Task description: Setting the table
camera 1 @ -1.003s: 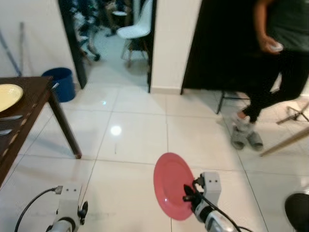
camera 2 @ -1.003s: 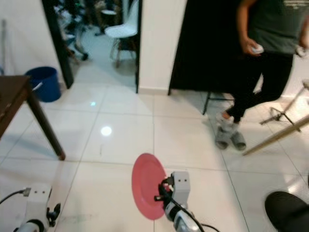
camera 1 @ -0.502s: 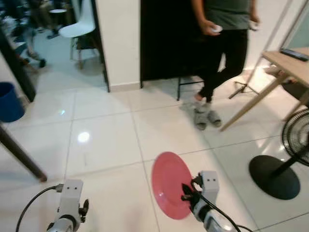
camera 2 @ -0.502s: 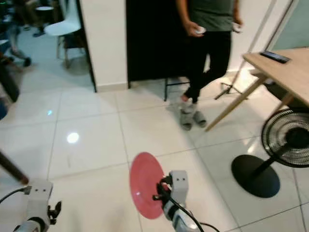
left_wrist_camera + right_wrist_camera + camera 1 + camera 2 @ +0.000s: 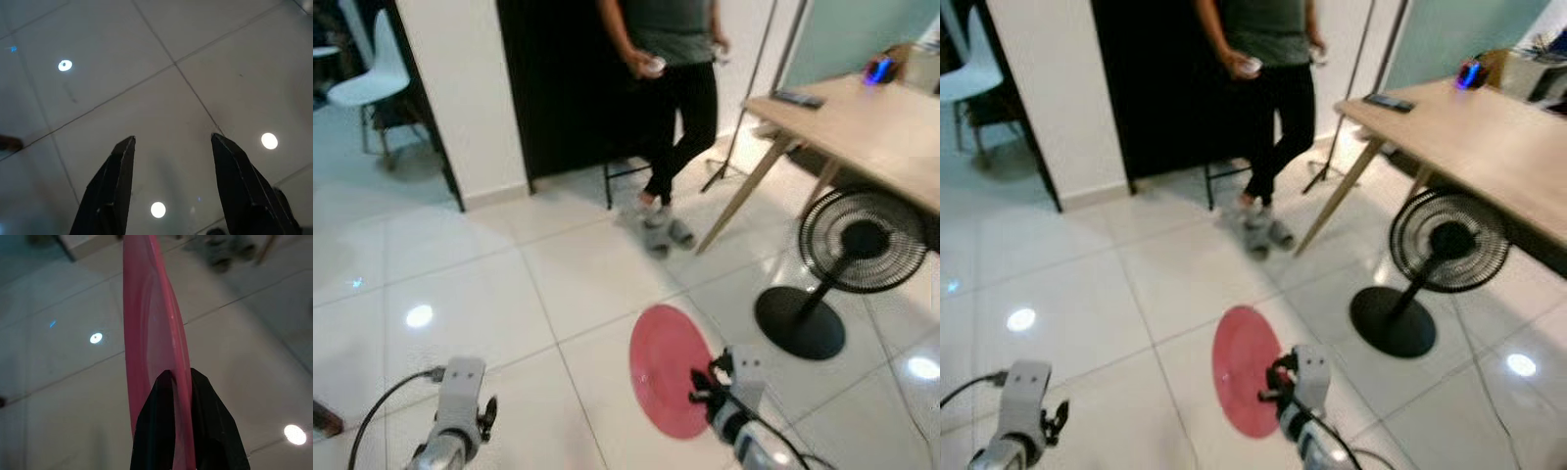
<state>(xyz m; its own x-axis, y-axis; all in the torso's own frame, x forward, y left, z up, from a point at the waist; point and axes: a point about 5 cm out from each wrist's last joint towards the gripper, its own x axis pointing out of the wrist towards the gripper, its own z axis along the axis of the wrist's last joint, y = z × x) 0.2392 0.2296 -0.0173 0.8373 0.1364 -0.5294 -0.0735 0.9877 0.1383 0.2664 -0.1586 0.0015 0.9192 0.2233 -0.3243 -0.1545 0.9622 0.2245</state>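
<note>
Left eye view: the right end effector (image 5: 702,384) sits at about 5 o'clock, high above the white tiled floor (image 5: 509,294), its black fingers (image 5: 166,431) pinched onto the rim of a pink plate (image 5: 668,382) held up on edge, face turned toward the robot's left. At 7 o'clock the left end effector (image 5: 485,416) hangs high; its wrist view shows the two fingers (image 5: 110,191) spread wide with nothing between them. A light wooden worktop (image 5: 862,122) stands at 2 o'clock, with a black standing fan (image 5: 847,259) on the floor just in front of it. A person (image 5: 671,88) in dark trousers stands at 12 o'clock beside a dark doorway.
</note>
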